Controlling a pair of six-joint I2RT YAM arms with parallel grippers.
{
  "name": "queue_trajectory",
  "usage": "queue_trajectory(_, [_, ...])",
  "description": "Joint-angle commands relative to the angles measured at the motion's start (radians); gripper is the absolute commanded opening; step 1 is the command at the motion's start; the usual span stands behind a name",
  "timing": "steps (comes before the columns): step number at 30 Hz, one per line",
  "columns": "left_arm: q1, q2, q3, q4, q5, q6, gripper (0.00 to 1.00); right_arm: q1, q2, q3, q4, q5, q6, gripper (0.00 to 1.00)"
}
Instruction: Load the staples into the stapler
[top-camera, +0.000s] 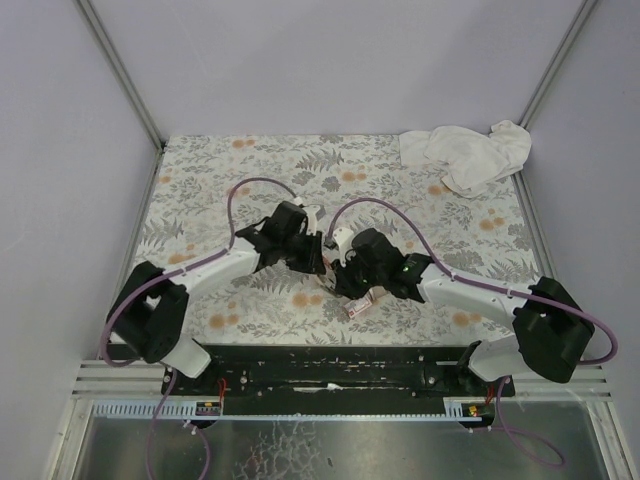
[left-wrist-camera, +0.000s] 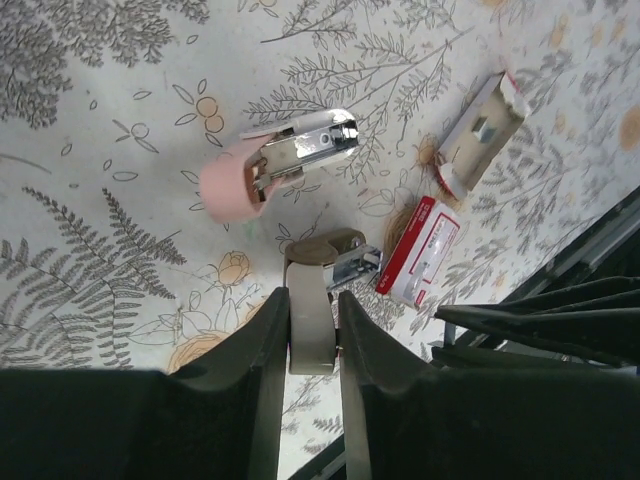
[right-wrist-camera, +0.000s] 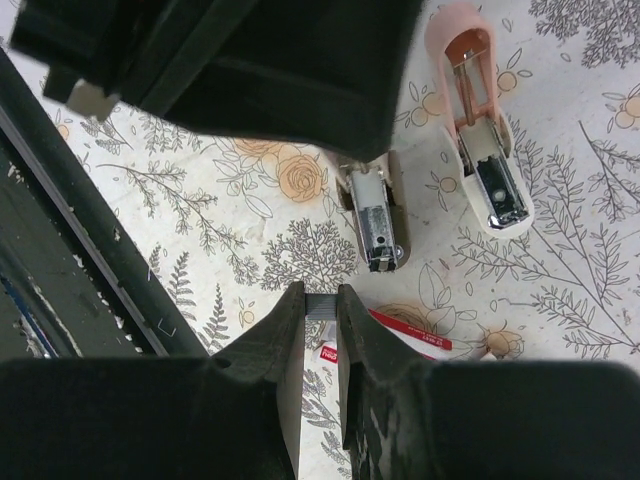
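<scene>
The stapler lies opened out on the floral table. A separate pink stapler rests beside this beige one (left-wrist-camera: 312, 330) (right-wrist-camera: 375, 215), whose metal magazine faces up. My left gripper (left-wrist-camera: 314, 300) (top-camera: 318, 262) is shut on the beige stapler's rear end. My right gripper (right-wrist-camera: 321, 292) (top-camera: 345, 285) is shut on a short grey strip of staples (right-wrist-camera: 321, 303), held just short of the magazine's front end. The staples box, a red-and-white sleeve (left-wrist-camera: 420, 250) (right-wrist-camera: 415, 340), lies beside the stapler. Its tan inner tray (left-wrist-camera: 480, 135) lies a little farther off.
A crumpled white cloth (top-camera: 470, 150) sits at the table's far right corner. The black rail (top-camera: 320, 365) carrying the arm bases runs along the near edge, close behind both grippers. Grey walls enclose the table on three sides.
</scene>
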Motion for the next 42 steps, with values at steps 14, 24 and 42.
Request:
queue_trajectory(14, [-0.003, 0.274, 0.274, -0.332, 0.186, 0.376, 0.05, 0.007, 0.041, -0.074, 0.123, 0.033, 0.001, 0.21])
queue_trajectory(24, [0.014, 0.228, 0.258, -0.286, 0.177, 0.356, 0.49, 0.009, 0.082, -0.062, 0.143, 0.022, -0.011, 0.21])
queue_trajectory(42, [0.132, -0.048, 0.141, -0.081, -0.183, 0.206, 0.81, 0.010, 0.165, 0.014, 0.106, 0.043, -0.080, 0.22])
